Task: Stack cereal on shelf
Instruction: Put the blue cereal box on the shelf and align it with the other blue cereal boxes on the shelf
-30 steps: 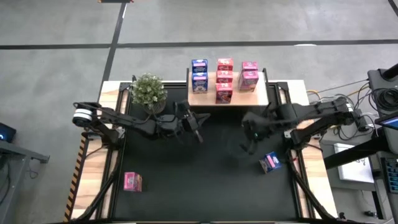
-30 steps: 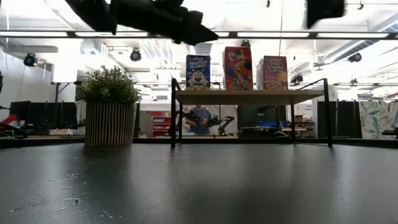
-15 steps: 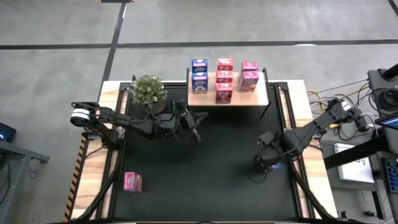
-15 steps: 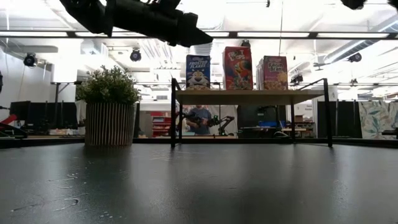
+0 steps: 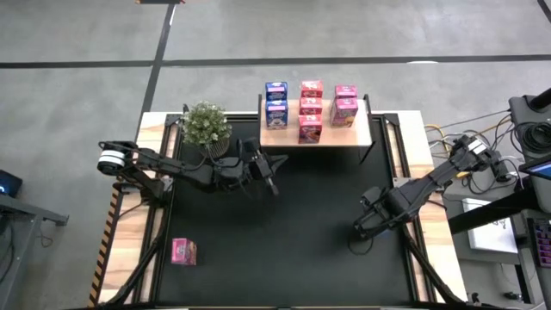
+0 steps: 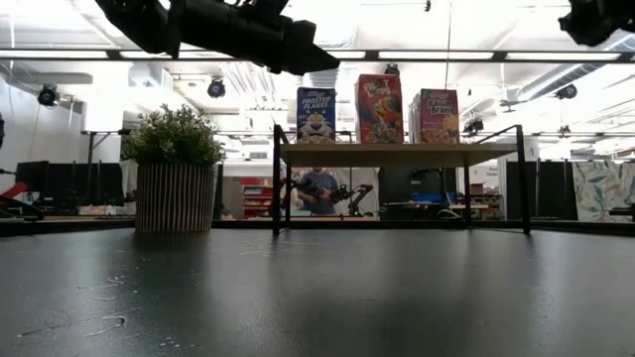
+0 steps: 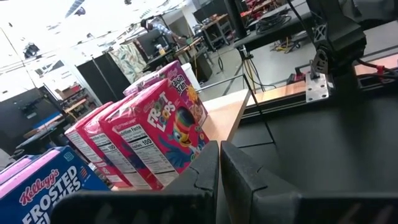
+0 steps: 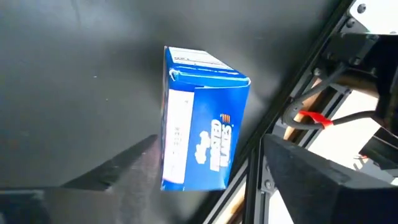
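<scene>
Several cereal boxes [image 5: 311,110], blue, red and pink, stand on the wooden shelf [image 5: 362,134] at the table's far edge. A blue cereal box [image 8: 202,118] lies on the black table near its right edge. My right gripper [image 8: 208,142] is open above it, one finger on either side, and hides it in the high view. A pink cereal box [image 5: 183,251] lies at the near left. My left gripper [image 5: 275,175] hangs shut and holds nothing, in front of the shelf's left end.
A potted plant [image 5: 207,126] stands at the far left beside the shelf, close to my left arm. The table's metal frame rail [image 8: 292,112] runs just beyond the blue box. Bare black table lies between the two arms.
My right gripper has swung from the table's middle right toward the near right and come down over the blue box, which it now covers in the high view. The box has stayed where it lay.
</scene>
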`<state>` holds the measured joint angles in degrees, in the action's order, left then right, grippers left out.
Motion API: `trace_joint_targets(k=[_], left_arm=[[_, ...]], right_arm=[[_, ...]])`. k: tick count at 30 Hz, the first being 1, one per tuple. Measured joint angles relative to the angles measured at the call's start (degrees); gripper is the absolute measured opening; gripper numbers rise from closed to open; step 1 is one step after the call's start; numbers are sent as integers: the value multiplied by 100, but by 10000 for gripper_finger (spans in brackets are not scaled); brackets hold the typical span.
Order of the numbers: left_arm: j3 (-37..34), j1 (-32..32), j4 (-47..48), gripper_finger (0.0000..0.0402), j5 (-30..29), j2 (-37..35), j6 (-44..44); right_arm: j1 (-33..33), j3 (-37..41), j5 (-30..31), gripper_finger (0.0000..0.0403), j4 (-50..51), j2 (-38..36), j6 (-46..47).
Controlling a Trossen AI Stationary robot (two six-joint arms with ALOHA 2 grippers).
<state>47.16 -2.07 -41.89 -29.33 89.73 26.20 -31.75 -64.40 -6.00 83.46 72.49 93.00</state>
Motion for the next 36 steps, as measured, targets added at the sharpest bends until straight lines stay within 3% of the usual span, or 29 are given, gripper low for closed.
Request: trace_joint_targets(k=[4, 8, 23, 29, 36], left_arm=[[0, 0, 0, 0, -1, -7, -20], [0, -40, 0, 0, -8, -55, -20], [4, -575, 52, 0, -5, -1074, 27], [7, -781, 703, 0, -4, -1871, 19], [4, -846, 1710, 0, 1, -2625, -374]], right_arm=[[0, 327, -2, 308, -376, -4, -130], [0, 565, 0, 308, -588, -4, -175], [0, 525, 0, 155, -642, -7, -230], [6, 202, 93, 138, -609, -7, -383], [252, -680, 1004, 140, -632, -9, -868]])
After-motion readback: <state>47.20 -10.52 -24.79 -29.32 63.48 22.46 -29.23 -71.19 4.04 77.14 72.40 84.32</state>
